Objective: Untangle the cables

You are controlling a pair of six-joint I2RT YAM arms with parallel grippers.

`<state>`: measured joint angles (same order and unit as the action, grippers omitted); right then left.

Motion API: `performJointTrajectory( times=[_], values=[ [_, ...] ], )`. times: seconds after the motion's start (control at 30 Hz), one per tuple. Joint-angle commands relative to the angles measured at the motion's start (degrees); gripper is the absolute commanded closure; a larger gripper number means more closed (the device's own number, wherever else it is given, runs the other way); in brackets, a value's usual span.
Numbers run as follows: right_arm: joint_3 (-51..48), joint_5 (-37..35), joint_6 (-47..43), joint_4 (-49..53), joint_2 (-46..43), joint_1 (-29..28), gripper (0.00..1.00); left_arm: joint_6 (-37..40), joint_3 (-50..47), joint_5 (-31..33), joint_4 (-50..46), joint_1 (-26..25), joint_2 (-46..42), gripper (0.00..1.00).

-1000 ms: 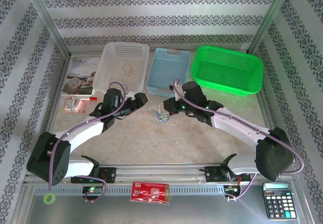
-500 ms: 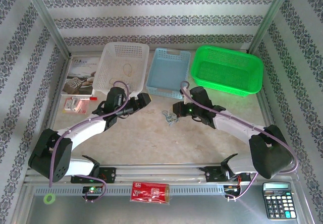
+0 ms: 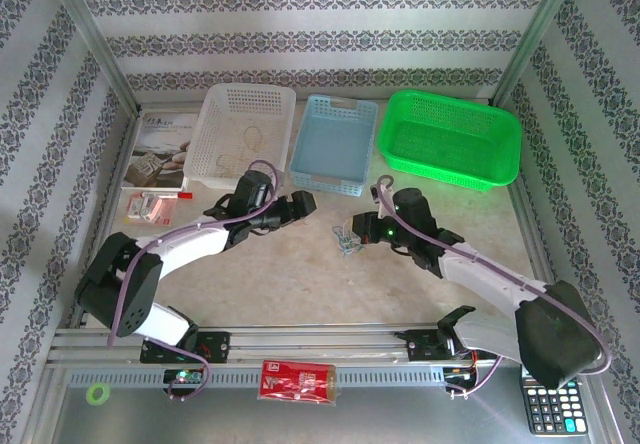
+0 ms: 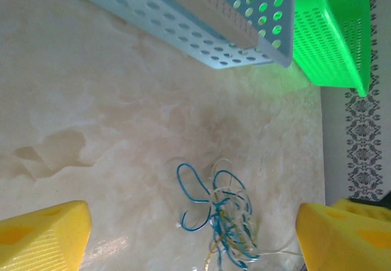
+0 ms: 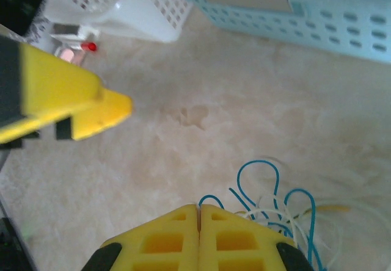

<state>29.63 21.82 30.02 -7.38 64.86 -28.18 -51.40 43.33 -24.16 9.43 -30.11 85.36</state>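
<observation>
The cables [image 3: 346, 240] are a small tangle of thin blue, white and yellow cords lying on the table's middle. In the left wrist view the cables [image 4: 227, 215] lie between my left gripper's [image 4: 194, 219] wide-open yellow fingers [image 4: 43, 240], untouched by them. From above, the left gripper [image 3: 304, 203] hovers just left of the tangle. My right gripper [image 3: 359, 232] sits at the tangle's right side. Its fingers [image 5: 232, 234] are pressed shut, with a blue loop of the cables [image 5: 276, 201] coming out at the tips of the right gripper [image 5: 198, 209].
A white basket [image 3: 245, 124], a blue basket [image 3: 336, 140] and a green basket [image 3: 452, 144] line the back. A booklet [image 3: 160, 149] and a small packet [image 3: 150, 206] lie at left. A calculator [image 3: 546, 404] and a red packet [image 3: 296, 380] sit on the front rail.
Both grippers have shifted right. The tangle has slid right together with the shut right gripper. The left gripper has come closer to it from the left.
</observation>
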Motion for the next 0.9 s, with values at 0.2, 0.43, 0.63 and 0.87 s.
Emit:
performJointTrajectory(
  times=[0.2, 0.43, 0.63, 0.87],
  values=[
    [3.87, 0.9, 1.14, -1.76, -2.24, 1.37, 1.0, -9.53, -0.04, 0.15, 9.41, -2.9, 3.88, 0.19],
    [5.44, 1.73, 1.52, -2.12, -1.84, 1.47, 1.0, -13.71, 0.23, 1.46, 12.38, -4.8, 6.38, 0.23],
    [6.12, 2.47, 1.88, -2.58, -2.04, 1.47, 1.0, -21.38, -3.08, 2.88, 21.96, -5.43, 8.23, 0.28],
    [6.84, 3.35, 2.98, -3.58, -2.33, 1.47, 1.0, -27.33, -3.66, 3.91, 27.49, -5.88, 10.06, 0.33]
  ],
)
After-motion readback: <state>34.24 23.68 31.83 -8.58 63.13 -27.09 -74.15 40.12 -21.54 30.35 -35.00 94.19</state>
